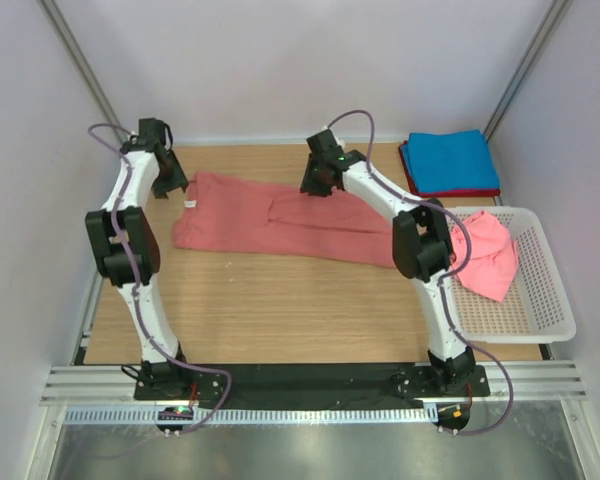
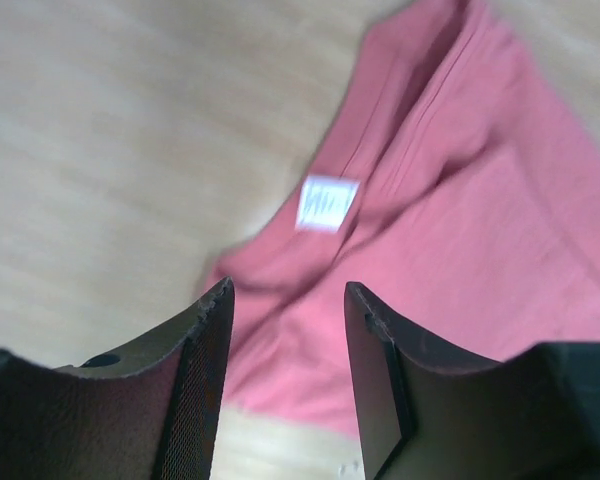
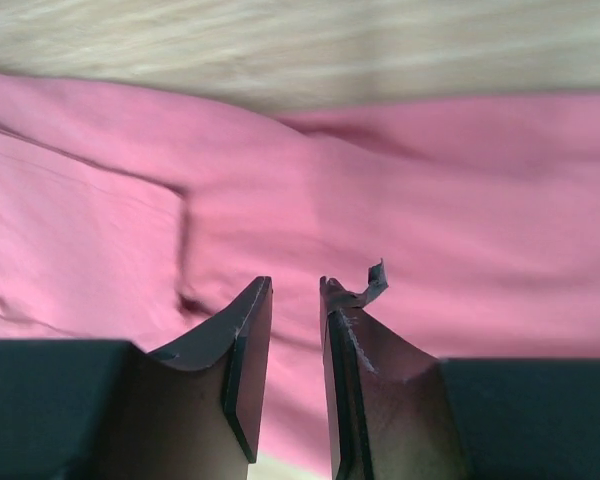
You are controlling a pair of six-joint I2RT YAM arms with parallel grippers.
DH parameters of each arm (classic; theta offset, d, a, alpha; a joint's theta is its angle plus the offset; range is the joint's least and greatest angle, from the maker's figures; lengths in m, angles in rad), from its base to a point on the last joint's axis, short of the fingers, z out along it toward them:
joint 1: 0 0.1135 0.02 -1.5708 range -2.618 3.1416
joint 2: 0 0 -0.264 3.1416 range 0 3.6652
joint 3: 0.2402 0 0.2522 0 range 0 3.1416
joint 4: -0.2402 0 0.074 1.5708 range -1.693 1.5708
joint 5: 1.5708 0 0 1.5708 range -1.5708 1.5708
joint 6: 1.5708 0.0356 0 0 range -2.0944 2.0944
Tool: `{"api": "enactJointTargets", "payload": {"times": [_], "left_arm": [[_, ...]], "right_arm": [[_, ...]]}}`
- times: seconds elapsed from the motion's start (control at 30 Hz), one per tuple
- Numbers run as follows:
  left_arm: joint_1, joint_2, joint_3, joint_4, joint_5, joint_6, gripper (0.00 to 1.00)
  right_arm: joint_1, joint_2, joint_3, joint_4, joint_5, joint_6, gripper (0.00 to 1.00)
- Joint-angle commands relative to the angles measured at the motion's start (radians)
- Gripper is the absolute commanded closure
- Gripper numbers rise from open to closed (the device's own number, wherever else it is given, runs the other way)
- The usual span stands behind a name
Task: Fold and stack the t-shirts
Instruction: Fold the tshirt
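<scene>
A pink t-shirt lies spread and partly folded across the far middle of the wooden table. My left gripper is open and empty just off the shirt's left end; in the left wrist view the shirt and its white neck label lie ahead of the gripper. My right gripper hovers over the shirt's far edge, its jaws a narrow gap apart and empty; the shirt fills the right wrist view behind the gripper. A folded stack of a blue shirt over a red one lies at the far right.
A white plastic basket stands at the right edge with a crumpled pink shirt inside. Grey walls and metal posts enclose the table on three sides.
</scene>
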Motion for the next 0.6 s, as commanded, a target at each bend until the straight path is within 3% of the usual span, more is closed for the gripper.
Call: {"api": "enactJointTargets", "payload": {"times": [0.0, 0.07, 0.3, 0.57], "left_arm": [[0.002, -0.178, -0.179, -0.079, -0.084, -0.059, 0.50], [0.003, -0.216, -0.308, -0.064, -0.049, -0.070, 0.49], [0.000, -0.283, -0.497, -0.016, 0.080, -0.160, 0.49], [0.002, -0.185, -0.473, 0.025, 0.002, -0.186, 0.51]], "right_arm": [[-0.029, -0.153, -0.096, -0.149, 0.017, -0.094, 0.67], [-0.049, -0.191, -0.150, -0.129, -0.032, -0.134, 0.67], [-0.102, -0.215, -0.127, -0.189, -0.106, -0.185, 0.68], [-0.110, -0.277, -0.208, -0.154, -0.122, -0.185, 0.69]]}}
